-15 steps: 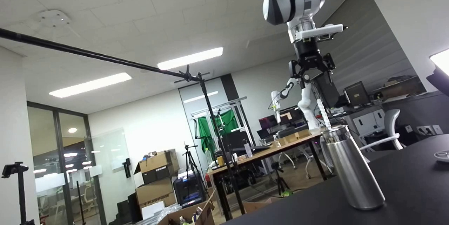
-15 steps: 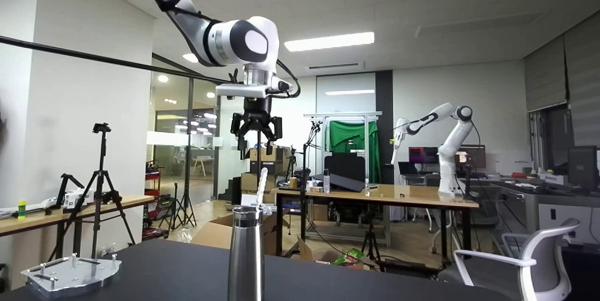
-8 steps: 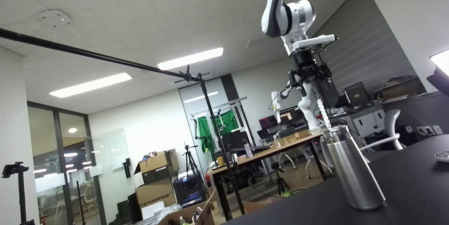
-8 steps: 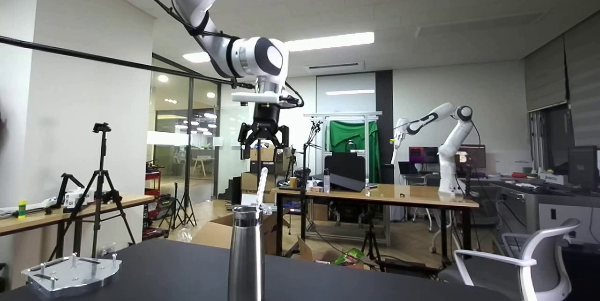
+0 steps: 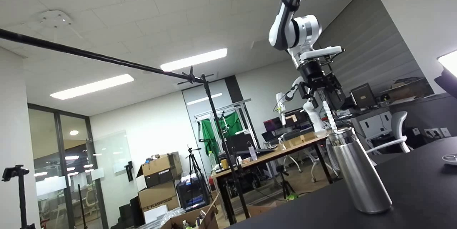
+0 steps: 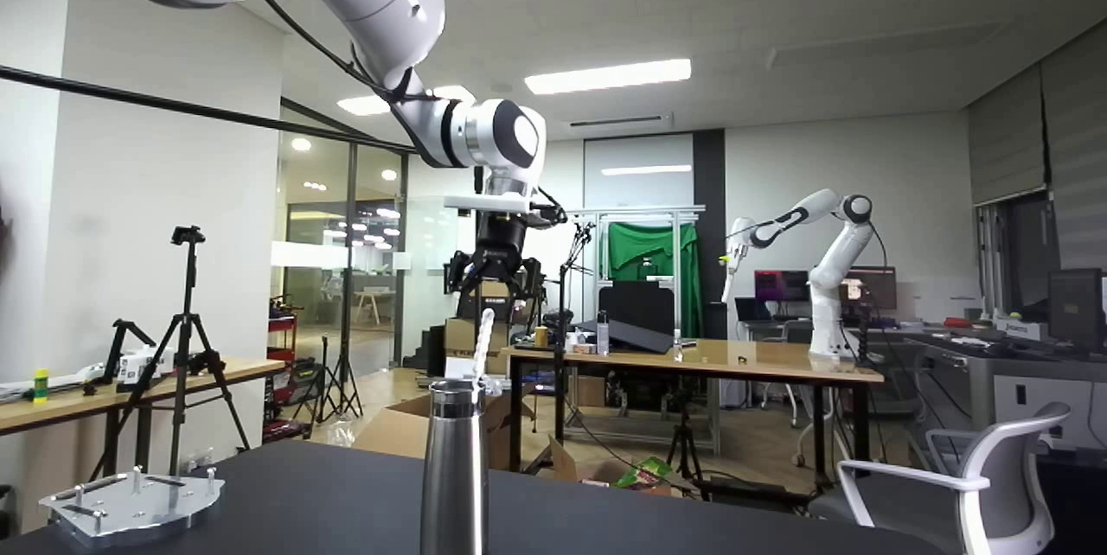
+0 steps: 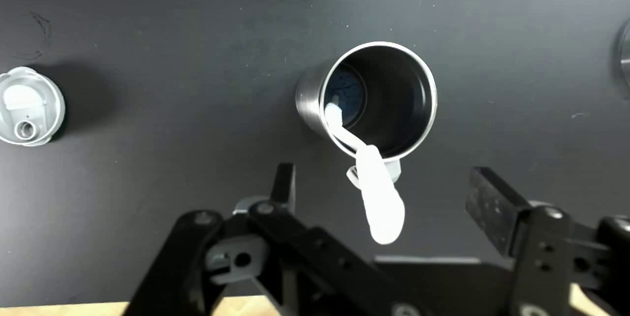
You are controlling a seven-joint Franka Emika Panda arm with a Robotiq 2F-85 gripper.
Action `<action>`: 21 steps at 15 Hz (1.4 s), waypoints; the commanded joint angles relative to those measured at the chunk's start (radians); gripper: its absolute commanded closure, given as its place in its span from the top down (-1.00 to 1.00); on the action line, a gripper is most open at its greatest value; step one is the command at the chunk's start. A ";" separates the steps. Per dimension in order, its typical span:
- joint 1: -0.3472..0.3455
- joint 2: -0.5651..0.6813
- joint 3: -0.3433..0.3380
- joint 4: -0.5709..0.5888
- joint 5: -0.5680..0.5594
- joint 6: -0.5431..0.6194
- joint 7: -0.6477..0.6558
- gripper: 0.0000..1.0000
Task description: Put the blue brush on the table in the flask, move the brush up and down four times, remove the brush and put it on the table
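The flask [image 5: 358, 172] stands upright on the black table [image 6: 285, 494]; it shows in both exterior views [image 6: 454, 468]. The brush stands tilted in it, its white handle [image 7: 381, 198] leaning out over the rim. Its blue bristles [image 7: 346, 90] show at the flask's bottom in the wrist view. The handle also shows in both exterior views [image 5: 329, 115] [image 6: 482, 346]. My gripper [image 7: 384, 188] is open and empty above the flask. In the wrist view the handle's top appears between the fingers, touching neither. I cannot tell if the fingertips are level with it.
A pale round lid [image 7: 29, 107] lies on the table at the wrist view's left edge. A clear plate with posts [image 6: 130, 503] lies on the table at the left of an exterior view. Small light tabs [image 7: 393, 168] show by the flask's rim.
My gripper has come down toward the top of the brush handle and shifted a little sideways. It has begun to close. The flask and brush have not moved.
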 commanded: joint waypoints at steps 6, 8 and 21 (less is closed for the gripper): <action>-0.017 0.082 0.043 0.128 -0.017 -0.045 0.052 -0.50; -0.019 0.076 0.045 0.121 -0.019 -0.033 0.041 -0.79; -0.018 -0.103 0.051 0.206 0.007 -0.070 -0.063 -0.92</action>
